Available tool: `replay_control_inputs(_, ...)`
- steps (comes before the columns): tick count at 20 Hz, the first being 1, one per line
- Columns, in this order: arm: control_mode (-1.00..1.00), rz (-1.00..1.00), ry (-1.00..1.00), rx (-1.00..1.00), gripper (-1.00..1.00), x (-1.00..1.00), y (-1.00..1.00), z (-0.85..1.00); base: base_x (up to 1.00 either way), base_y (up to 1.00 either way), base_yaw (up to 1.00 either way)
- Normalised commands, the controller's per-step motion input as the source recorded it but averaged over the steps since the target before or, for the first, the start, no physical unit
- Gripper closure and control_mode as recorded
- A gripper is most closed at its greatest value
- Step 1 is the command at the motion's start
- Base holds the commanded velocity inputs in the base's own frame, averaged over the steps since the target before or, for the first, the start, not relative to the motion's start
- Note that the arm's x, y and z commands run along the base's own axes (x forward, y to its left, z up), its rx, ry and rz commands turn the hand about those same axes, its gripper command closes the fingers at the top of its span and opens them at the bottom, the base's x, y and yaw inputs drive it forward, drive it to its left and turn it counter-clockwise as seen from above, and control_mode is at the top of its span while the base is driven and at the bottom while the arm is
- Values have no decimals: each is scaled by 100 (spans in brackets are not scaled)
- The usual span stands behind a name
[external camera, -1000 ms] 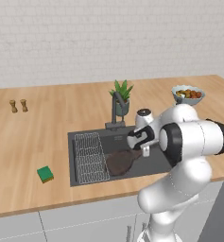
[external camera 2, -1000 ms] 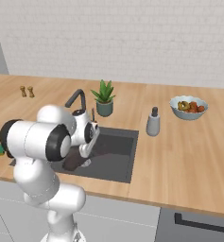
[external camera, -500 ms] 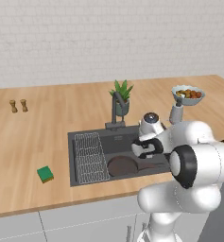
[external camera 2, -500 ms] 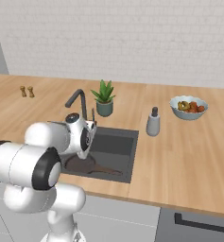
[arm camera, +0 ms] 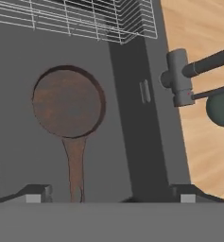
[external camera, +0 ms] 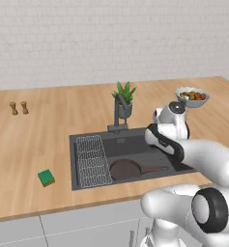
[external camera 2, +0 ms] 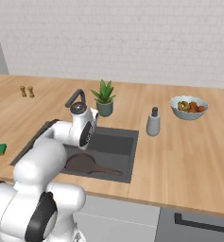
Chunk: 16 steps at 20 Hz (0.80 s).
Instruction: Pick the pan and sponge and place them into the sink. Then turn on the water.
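The pan (arm camera: 68, 101) lies flat on the floor of the sink (arm camera: 127, 118), directly below the end effector (arm camera: 111, 193), whose jaws stand wide apart and hold nothing, so that part looks done. The sponge (external camera: 46, 177) sits on the bench (external camera: 29, 144), well off beyond the rack side of the sink, and no water runs from the faucet (external camera: 118, 110); both steps remain.
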Motion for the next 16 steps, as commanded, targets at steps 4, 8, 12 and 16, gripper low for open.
replay_control_inputs(4, -100, -12, -3, 8, -100, -16, 8, 99, 0, 0, 0)
replay_control_inputs(8, -100, -30, -1, 12, -100, -45, 32, 95, 0, 0, 0)
replay_control_inputs(12, -100, -38, 0, 22, -100, -69, 11, 75, 0, 0, 0)
replay_control_inputs(16, -100, -41, -3, 24, -100, -76, 27, 16, 0, 0, 0)
